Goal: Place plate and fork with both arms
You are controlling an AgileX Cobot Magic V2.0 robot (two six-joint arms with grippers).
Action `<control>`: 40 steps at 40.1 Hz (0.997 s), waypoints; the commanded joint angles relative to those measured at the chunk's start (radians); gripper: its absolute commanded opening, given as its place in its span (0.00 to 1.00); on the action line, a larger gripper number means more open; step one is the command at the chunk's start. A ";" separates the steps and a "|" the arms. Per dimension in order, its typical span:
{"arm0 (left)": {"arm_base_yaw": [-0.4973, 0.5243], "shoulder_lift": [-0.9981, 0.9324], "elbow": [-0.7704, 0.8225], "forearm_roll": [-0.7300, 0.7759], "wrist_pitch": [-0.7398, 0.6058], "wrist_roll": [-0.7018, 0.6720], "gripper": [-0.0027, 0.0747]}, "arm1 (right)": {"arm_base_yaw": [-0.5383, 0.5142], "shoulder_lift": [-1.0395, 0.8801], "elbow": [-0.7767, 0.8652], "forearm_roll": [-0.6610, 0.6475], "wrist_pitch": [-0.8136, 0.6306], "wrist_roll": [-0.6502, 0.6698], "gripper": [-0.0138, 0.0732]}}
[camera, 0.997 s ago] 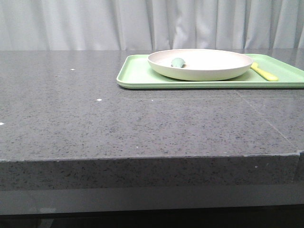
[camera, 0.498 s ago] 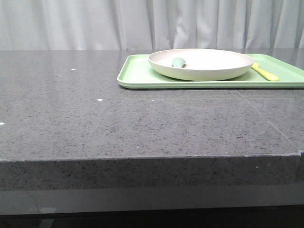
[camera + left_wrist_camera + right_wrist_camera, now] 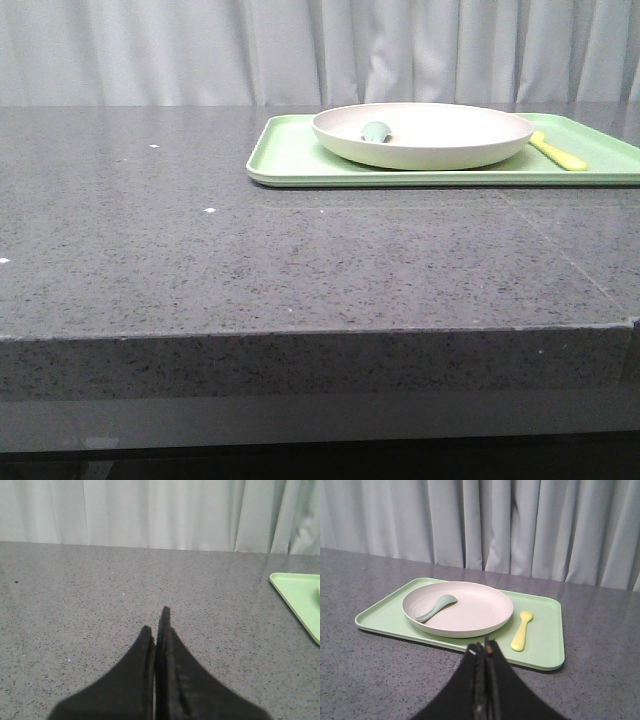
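The cream plate (image 3: 422,135) sits on a light-green tray (image 3: 290,160) at the table's far right; it also shows in the right wrist view (image 3: 457,609). A muted green spoon (image 3: 435,607) lies in the plate. The pale-yellow fork (image 3: 521,630) lies on the tray beside the plate, to its right in the front view (image 3: 556,151). My right gripper (image 3: 484,650) is shut and empty, short of the tray's near edge. My left gripper (image 3: 156,625) is shut and empty over bare table, left of the tray. Neither gripper shows in the front view.
The grey speckled table (image 3: 250,260) has its front edge near the camera. A corner of the tray (image 3: 300,600) shows in the left wrist view. White curtains (image 3: 300,50) hang behind the table.
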 commanded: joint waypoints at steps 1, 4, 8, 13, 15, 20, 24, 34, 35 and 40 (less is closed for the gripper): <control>0.002 0.006 -0.028 -0.005 -0.084 -0.010 0.01 | 0.000 0.008 -0.028 -0.008 -0.085 -0.006 0.02; 0.002 0.006 -0.028 -0.005 -0.084 -0.010 0.01 | 0.000 0.008 -0.028 -0.008 -0.085 -0.006 0.02; 0.002 0.006 -0.028 -0.005 -0.084 -0.010 0.01 | 0.000 0.008 -0.028 -0.008 -0.085 -0.006 0.02; 0.002 0.006 -0.028 -0.005 -0.084 -0.010 0.01 | 0.000 0.008 -0.028 -0.008 -0.085 -0.006 0.02; 0.002 0.006 -0.024 -0.005 -0.086 -0.010 0.01 | 0.000 0.008 -0.028 -0.008 -0.085 -0.006 0.02; 0.002 -0.004 0.011 -0.041 -0.102 -0.010 0.01 | 0.000 0.008 -0.028 -0.008 -0.085 -0.006 0.02; 0.002 -0.020 0.058 -0.101 -0.121 0.060 0.01 | 0.000 0.008 -0.028 -0.008 -0.085 -0.006 0.02; 0.002 -0.151 0.169 -0.138 -0.123 0.068 0.01 | 0.000 0.008 -0.028 -0.008 -0.085 -0.006 0.02; 0.002 -0.171 0.187 -0.138 -0.123 0.068 0.01 | 0.000 0.008 -0.028 -0.008 -0.085 -0.006 0.02; 0.002 -0.303 0.272 -0.138 -0.123 0.068 0.01 | 0.000 0.008 -0.028 -0.008 -0.085 -0.006 0.02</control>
